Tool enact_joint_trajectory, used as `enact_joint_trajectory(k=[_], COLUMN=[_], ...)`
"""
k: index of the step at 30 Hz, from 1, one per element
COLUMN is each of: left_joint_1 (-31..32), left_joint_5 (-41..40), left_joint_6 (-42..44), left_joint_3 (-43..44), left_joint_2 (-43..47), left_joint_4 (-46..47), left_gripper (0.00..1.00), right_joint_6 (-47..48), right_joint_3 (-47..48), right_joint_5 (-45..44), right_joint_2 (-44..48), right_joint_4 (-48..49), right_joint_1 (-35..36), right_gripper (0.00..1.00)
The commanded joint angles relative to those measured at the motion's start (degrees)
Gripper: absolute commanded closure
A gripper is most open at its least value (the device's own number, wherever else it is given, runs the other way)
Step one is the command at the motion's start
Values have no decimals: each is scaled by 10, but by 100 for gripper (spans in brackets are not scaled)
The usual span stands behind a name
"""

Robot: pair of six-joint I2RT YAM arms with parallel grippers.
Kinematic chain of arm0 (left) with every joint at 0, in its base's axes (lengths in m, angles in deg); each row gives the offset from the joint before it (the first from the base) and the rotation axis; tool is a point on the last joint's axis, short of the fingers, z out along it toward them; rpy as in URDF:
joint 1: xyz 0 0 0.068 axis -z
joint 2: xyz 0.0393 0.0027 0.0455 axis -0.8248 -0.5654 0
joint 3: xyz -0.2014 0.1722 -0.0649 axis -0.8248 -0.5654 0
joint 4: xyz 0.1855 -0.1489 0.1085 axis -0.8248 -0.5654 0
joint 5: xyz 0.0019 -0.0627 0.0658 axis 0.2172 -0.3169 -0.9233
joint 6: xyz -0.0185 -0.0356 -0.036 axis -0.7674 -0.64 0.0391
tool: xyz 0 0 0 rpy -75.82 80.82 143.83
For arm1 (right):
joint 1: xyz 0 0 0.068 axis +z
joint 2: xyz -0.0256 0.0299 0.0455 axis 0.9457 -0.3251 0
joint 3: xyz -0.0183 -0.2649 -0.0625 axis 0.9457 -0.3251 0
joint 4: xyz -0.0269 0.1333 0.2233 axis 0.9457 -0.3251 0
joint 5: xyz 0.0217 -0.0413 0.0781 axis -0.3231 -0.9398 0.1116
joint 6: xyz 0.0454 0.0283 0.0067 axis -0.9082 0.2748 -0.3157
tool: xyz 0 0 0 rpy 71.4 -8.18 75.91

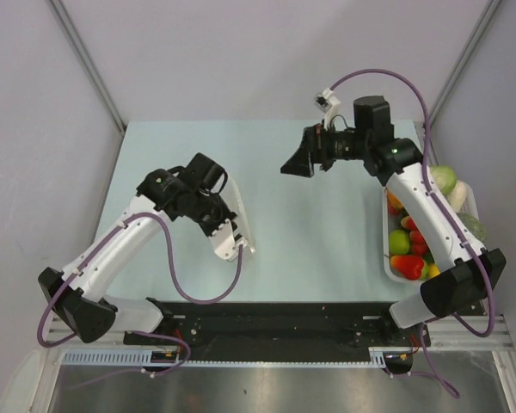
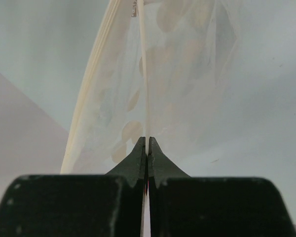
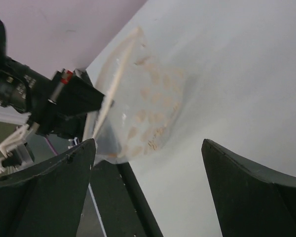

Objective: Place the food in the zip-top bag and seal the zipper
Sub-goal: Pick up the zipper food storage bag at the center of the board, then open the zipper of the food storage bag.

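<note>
The zip-top bag [image 2: 182, 74] ran toward 12 o'clock from the left gripper [image 2: 147, 148], whose fingers were clamped on its edge. The food [image 1: 410, 265] lay heaped in the white tray [image 1: 385, 237] at the table's 3 o'clock side. The right gripper [image 1: 297, 161] hovered mid-table, fingers spread, pointing toward 9 o'clock.

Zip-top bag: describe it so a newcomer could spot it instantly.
On the pale table, follow the left arm to its shut jaws. The zip-top bag is pinched there: clear film with faint orange spots, unlike the white tray of bright food at right.
</note>
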Motion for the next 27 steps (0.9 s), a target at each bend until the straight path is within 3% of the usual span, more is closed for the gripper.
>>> enact_joint_trajectory(k=[1, 12, 21, 24, 25, 27], left_joint_1=[32, 57, 59, 59, 58, 55], left_joint_5=[10, 34, 44, 41, 43, 46], left_joint_6=[28, 21, -2, -16, -23, -38], left_joint_3=[2, 53, 84, 83, 82, 78], left_joint_2=[4, -45, -69, -69, -66, -60], left_joint_4=[27, 20, 13, 7, 2, 0], left_gripper=[100, 100, 100, 100, 100, 100], right_joint_6=[-60, -83, -93, -76, -67, -33], right_joint_3=[-5, -39, -53, -63, -66, -76], right_joint_5=[-39, -93, -57, -62, -66, -92], right_joint_2=[2, -40, -82, -82, -79, -67], right_joint_4=[66, 78, 95, 82, 76, 48], right_joint_1=[58, 138, 180, 189, 189, 185], right_gripper=[8, 16, 29, 45, 66, 83])
